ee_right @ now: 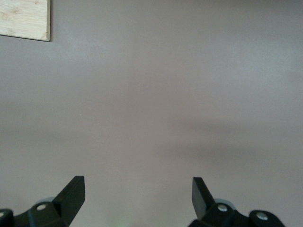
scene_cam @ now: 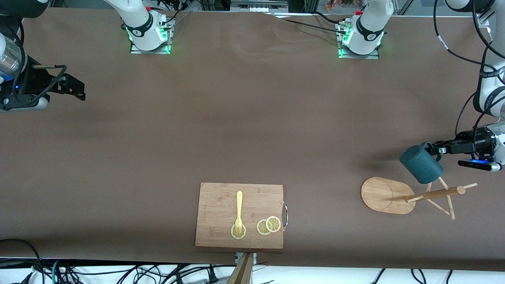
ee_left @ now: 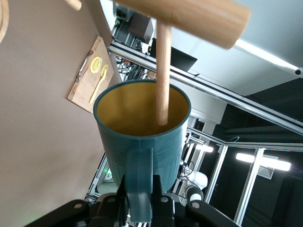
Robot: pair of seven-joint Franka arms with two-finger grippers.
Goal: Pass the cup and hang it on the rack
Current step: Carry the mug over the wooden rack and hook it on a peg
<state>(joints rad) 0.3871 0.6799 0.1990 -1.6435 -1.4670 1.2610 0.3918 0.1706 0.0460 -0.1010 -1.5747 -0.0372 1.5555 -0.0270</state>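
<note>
While the cup is held in the air, the scene is recorded as follows.

Left gripper (scene_cam: pixel 436 150): clamped on the cup's handle (ee_left: pixel 140 182), up over the table at the left arm's end, above the rack.
Cup (scene_cam: pixel 421 164): dark teal with a yellow inside; held tilted on its side over the rack's pegs; in the left wrist view one peg (ee_left: pixel 163 75) is seen reaching into its mouth.
Rack (scene_cam: pixel 410 195): light wood, placed at the left arm's end of the table; its oval base (scene_cam: pixel 380 195) is set on the tablecloth and its post (scene_cam: pixel 436 193) carries thin pegs.
Right gripper (scene_cam: pixel 71 88): fingers (ee_right: pixel 71 194) spread wide with nothing between them, over bare table at the right arm's end; this arm waits.
Cutting board (scene_cam: pixel 221 201): laid well apart from the rack, close to the table edge nearest the front camera.
Fork (scene_cam: pixel 238 211): yellow, laid on the board, its prongs on one lemon slice (scene_cam: pixel 238 232).
Other lemon slices (scene_cam: pixel 268 225): two, overlapping, beside the fork on the board.
</note>
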